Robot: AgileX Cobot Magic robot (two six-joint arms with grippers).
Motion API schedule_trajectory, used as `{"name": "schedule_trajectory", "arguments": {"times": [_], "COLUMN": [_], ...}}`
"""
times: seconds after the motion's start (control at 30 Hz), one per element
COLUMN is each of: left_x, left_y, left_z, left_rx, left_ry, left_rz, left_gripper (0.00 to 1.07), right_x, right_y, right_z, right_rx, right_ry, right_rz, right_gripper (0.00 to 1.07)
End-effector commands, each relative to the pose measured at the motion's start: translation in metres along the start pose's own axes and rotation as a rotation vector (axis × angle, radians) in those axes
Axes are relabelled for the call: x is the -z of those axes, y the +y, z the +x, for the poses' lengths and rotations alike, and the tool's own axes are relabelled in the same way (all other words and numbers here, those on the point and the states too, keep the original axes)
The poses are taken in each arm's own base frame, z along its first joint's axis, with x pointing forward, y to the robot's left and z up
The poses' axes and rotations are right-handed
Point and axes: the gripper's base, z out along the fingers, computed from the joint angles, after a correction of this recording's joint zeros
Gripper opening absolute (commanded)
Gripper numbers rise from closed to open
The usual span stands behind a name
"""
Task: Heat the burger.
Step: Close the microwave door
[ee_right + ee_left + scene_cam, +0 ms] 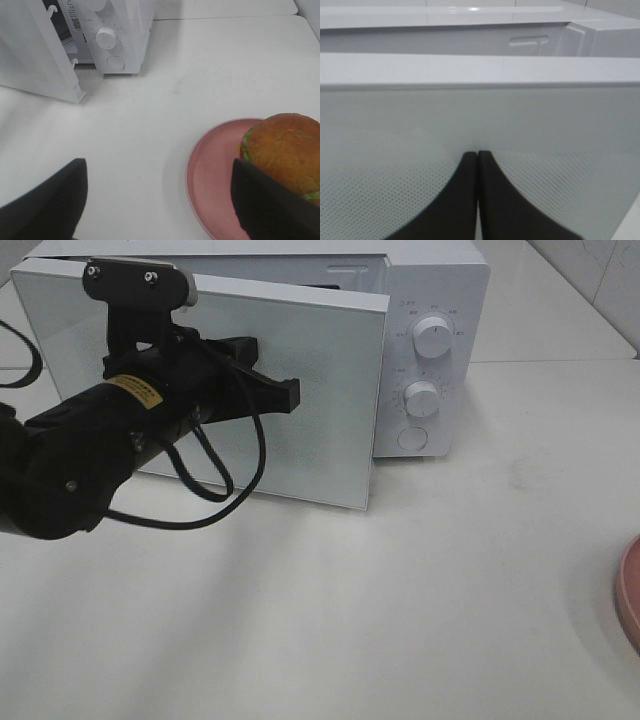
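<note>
One step looks underway: the tall burger (286, 152) with its glossy brown bun sits on the round pink plate (210, 175) on the white bench (210, 75), well apart from the white microwave (435, 350), so I judge heating is done and only closing the door remains. My right claw (157, 200) hangs wide and empty near the plate. My left claw (478, 195), pinched shut, presses the microwave's frosted door (300, 390), which stands ajar. The oven cavity is hidden, and the overhead view crops the plate.

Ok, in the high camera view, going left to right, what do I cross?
Left arm with its shut pincer against the microwave door → microwave dials → bare white table → edge of the pink plate.
</note>
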Motion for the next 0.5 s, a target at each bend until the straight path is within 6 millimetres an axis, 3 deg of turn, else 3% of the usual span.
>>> {"name": "schedule_trajectory", "arguments": {"times": [0.03,0.5], "left_x": [-0.010,-0.053], "left_y": [-0.004,-0.014], "left_z": [-0.005,-0.007], "left_rx": [0.013,-0.005], "left_ry": [-0.022,-0.025], "left_rz": [-0.010,-0.052], "left_gripper": [0.00,0.00], "right_x": [0.002,0.002], "right_y": [0.000,0.000], "right_z": [0.003,0.003], "right_rx": [0.013,0.013], "right_ry": [-0.019,-0.019], "right_rz": [0.003,0.003], "right_gripper": [0.76,0.76]}}
